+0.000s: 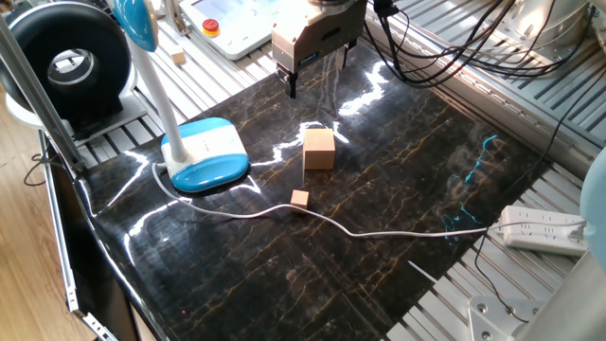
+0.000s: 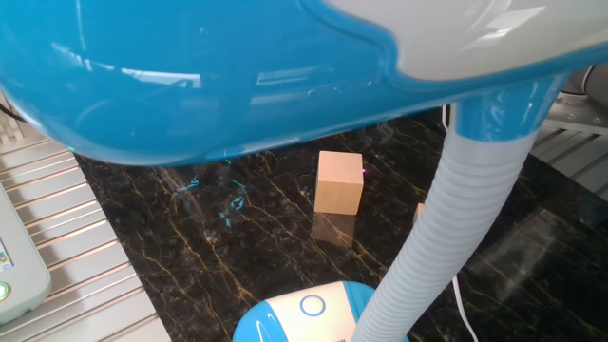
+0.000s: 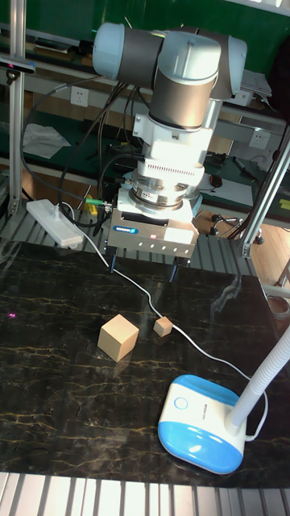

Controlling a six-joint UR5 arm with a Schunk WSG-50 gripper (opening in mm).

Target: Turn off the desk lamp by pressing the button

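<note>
White-over-blue lamp [image 3: 201, 431] base, pale ringed button [image 3: 180, 405] on top, tall view shows gripper [image 3: 142, 268] jaws wide apart, the other fixed view doesn't.

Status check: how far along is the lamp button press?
Done: nothing visible so far. In hand: the end effector hangs open above the table, beyond the large block and well apart from the lamp; it holds nothing. Left: travel over the lamp's base, come down on the button and press it. The button sits bare and untouched. Whether the lamp is lit cannot be told.
</note>
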